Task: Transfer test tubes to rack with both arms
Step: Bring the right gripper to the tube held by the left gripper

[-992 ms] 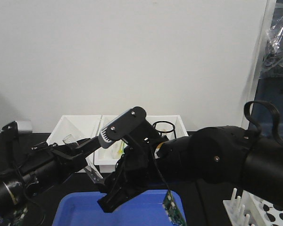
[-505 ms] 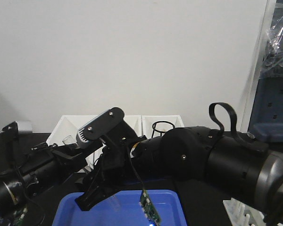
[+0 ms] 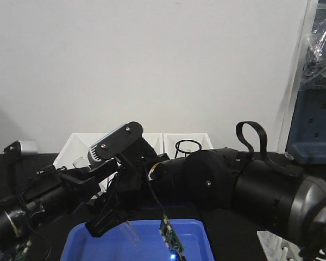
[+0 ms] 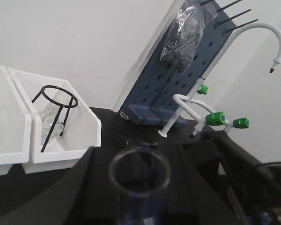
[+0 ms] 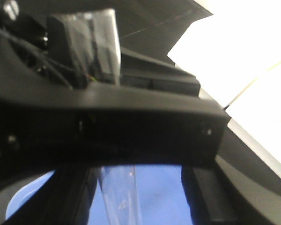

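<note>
Test tubes have not reached the rack [image 3: 273, 246] as far as can be seen. Only a corner of that white stand shows at the near right, half hidden by the right arm [image 3: 244, 185], and no glass stands in the part that shows. One test tube [image 4: 139, 197] is tilted with its mouth up, pinched between the fingers of the left gripper [image 4: 143, 178]. It is held on the left of the scene, short of the white bins [image 3: 79, 145] at the far side. A second tube [image 5: 118, 199] slants over the blue tray [image 3: 194, 239] between the fingers of the right gripper [image 5: 140, 197]. Those jaws look spread, since blue shows between the glass and one finger, though the wrist view is blurred. Whether this tube rests on the tray floor cannot be told. By my reading the work is at an early stage: one tube is in hand, another is about to be gripped, and both must cross to the rack on the right. Compared with a second ago, the right arm has swung left. Its gripper then sat nearer the tray's middle, and more of the rack's pegs showed at the near right. Over the last half second it has barely shifted. The left arm [image 3: 41, 198] and its tube are where they were in both earlier frames.
</note>
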{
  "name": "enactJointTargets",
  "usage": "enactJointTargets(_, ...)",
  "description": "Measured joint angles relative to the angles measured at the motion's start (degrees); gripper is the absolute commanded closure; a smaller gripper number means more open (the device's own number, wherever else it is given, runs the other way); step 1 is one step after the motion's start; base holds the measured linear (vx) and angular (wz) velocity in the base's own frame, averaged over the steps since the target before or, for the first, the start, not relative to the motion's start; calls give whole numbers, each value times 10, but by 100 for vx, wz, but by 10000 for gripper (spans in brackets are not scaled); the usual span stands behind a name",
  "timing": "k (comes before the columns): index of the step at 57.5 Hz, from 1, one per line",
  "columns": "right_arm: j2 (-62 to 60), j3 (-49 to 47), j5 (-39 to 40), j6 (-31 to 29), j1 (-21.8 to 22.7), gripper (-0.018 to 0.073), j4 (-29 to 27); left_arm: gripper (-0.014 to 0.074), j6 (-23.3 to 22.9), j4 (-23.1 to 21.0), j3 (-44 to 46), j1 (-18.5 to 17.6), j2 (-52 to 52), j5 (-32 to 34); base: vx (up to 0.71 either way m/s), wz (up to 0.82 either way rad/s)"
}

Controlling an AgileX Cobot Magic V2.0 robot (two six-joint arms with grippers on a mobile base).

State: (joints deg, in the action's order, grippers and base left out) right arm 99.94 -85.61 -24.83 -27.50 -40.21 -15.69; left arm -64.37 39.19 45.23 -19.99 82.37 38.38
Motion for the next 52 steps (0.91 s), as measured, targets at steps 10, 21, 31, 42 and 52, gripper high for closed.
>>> enactJointTargets(10, 0, 0, -1, 0, 0, 96, -1, 601, -15, 40, 0, 0, 0, 1, 0, 0)
enactJointTargets(21, 0, 0, -4, 0, 0, 96, -3, 601, -30, 58, 0, 0, 0, 7, 0, 0)
enactJointTargets(31, 0, 0, -4, 11, 0, 141, -3, 601, -30, 61, 0, 0, 0, 17, 0, 0)
enactJointTargets(42, 0, 0, -12, 17, 0, 215, -6, 601, -30, 61, 0, 0, 1, 20, 0, 0)
enactJointTargets(52, 0, 0, -23, 22, 0, 309, -7, 601, -30, 66, 0, 0, 2, 20, 0, 0)
